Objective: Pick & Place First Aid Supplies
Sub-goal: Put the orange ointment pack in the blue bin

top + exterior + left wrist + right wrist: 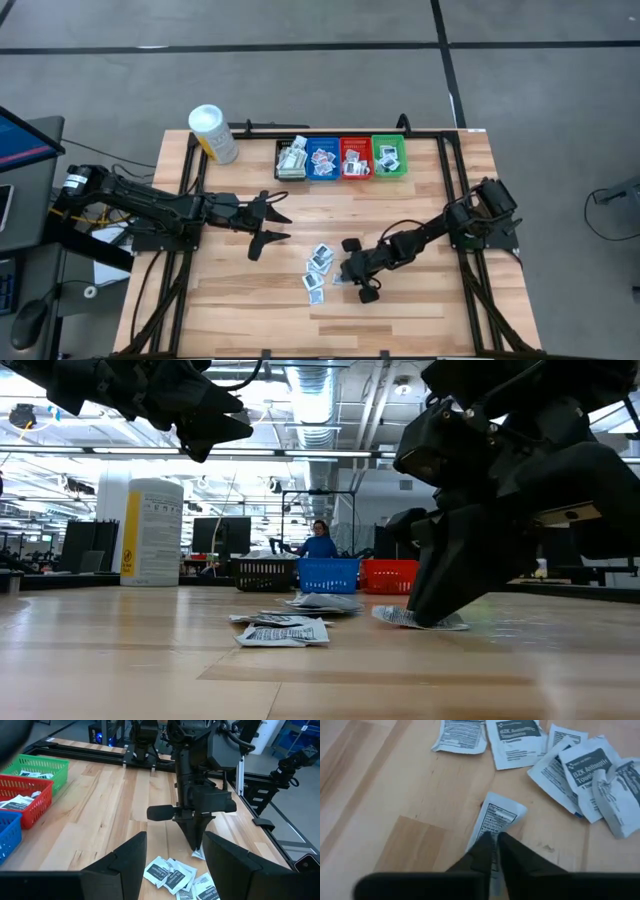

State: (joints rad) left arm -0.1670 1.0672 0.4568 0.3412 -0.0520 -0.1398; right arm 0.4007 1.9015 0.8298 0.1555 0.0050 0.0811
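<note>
We see the right fingers point(492, 845) drawn nearly together at lower centre of the right wrist view, their tips pressed on the near end of a single packet point(500, 817). The packet edge sits between the tips; we judge it pinched, though not yet lifted off the table point(380, 785). In the low view the same packet point(420, 619) lies flat under the dark gripper at right of centre.

Handling, by our judgement: the packet is thin, light, limp foil or paper, flush with the wood. It will bend, not break. A slick face could slide out of a shallow pinch. The best hold is an edge or corner, tips driven low so one goes under.

The loose packets point(318, 268) lie in a small heap at lower centre of the high view, just left of the right gripper point(350, 272). The pinched one sits apart from the heap, at its right-hand fringe.

Left fingers point(225, 855) stand wide apart at the bottom of the left wrist view, holding nothing. The left gripper point(272, 225) hovers left of centre in the high view, above the table and clear of the heap.

Along the upper middle run four bins: black bin point(291, 158), blue bin point(323, 158), red bin point(355, 158), green bin point(389, 156), each with packets already in. A white tub point(213, 133) stands at upper left.
</note>
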